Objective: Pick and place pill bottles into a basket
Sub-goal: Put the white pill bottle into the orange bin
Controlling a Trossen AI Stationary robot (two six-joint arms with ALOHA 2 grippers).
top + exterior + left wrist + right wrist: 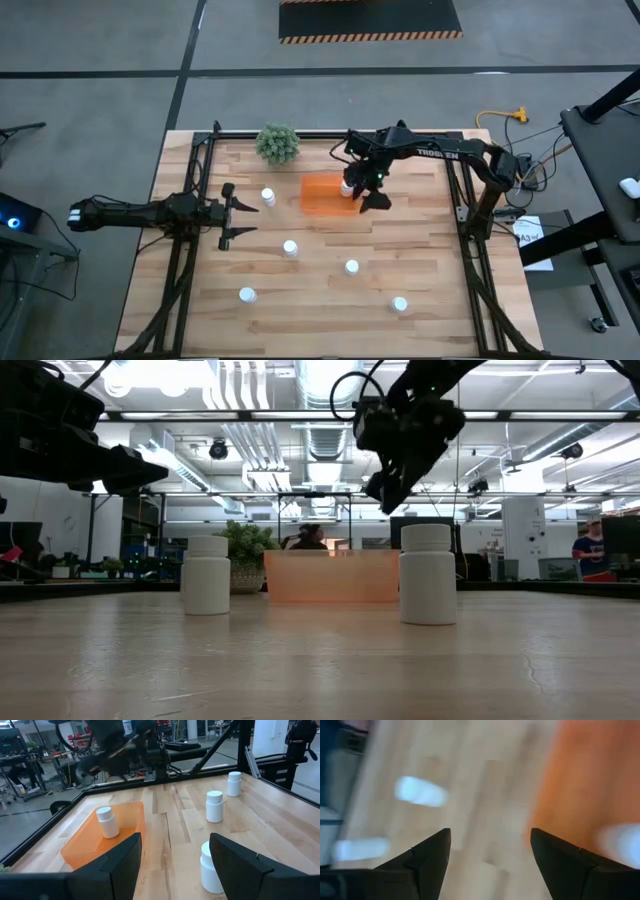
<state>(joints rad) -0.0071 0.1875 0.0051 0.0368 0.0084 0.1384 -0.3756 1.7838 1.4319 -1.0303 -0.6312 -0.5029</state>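
we see the right gripper [372, 190] spread wide, empty, above the orange basket [322, 196] right edge; one pill bottle [346, 187] stands inside.

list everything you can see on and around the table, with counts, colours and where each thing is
small white cylindrical pill bottles: six, white; one standing in the basket, five loose on the table
low-walled rectangular orange basket: one, orange, table centre toward the far edge
bushy green plant: one, green, far edge
wooden table: one, light wood
people: at least two, in the room, one behind the basket and one at the right edge
left tool: dark, open, empty, at the left side
right tool: dark, open, empty, at the basket's right end
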